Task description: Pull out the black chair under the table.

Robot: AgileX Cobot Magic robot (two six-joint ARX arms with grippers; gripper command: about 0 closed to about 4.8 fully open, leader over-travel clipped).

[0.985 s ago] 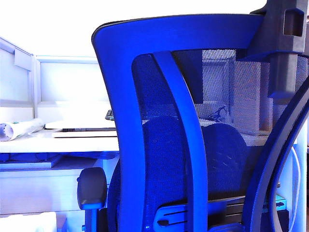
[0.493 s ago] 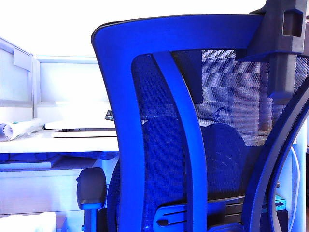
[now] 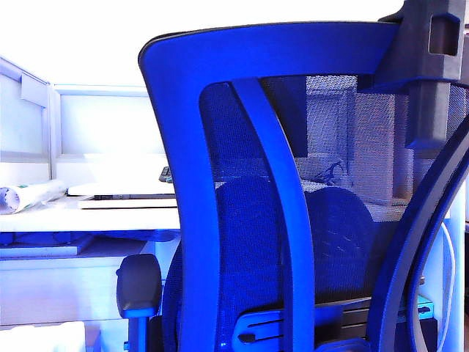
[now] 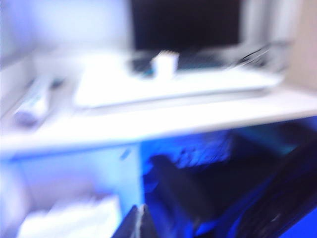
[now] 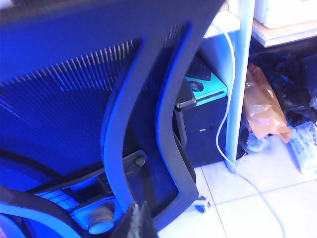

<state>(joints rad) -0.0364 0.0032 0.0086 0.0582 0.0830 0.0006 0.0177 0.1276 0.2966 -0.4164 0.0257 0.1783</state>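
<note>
The table [image 3: 88, 218] runs across the exterior view as a long white desktop with a pale front, backed by white office partitions [image 3: 102, 125] under bright light; the floor in the right wrist view is pale tile [image 5: 257, 198]. On the desktop lie a rolled sheet of paper [image 3: 29, 196] near its left end and a flat white slab, perhaps a closed laptop [image 3: 121, 192], further right. The black chair [image 3: 242, 183] fills most of the exterior view, blue-tinted, its curved ribs and mesh back toward the camera, the headrest post [image 3: 429, 81] at upper right and one padded armrest [image 3: 139, 284] low beside the table front. Behind it stand a white table leg [image 5: 240, 74] with a white cable [image 5: 223, 129] hanging alongside, a dark box topped by a teal pack [image 5: 205, 89], and orange and black plastic bags [image 5: 267, 104]. The left gripper [image 4: 137, 223], blurred, hangs before the table edge, its fingers pressed together on nothing. The right gripper [image 5: 138, 220] hovers just behind the chair's lower back frame, fingers pressed together, empty
</note>
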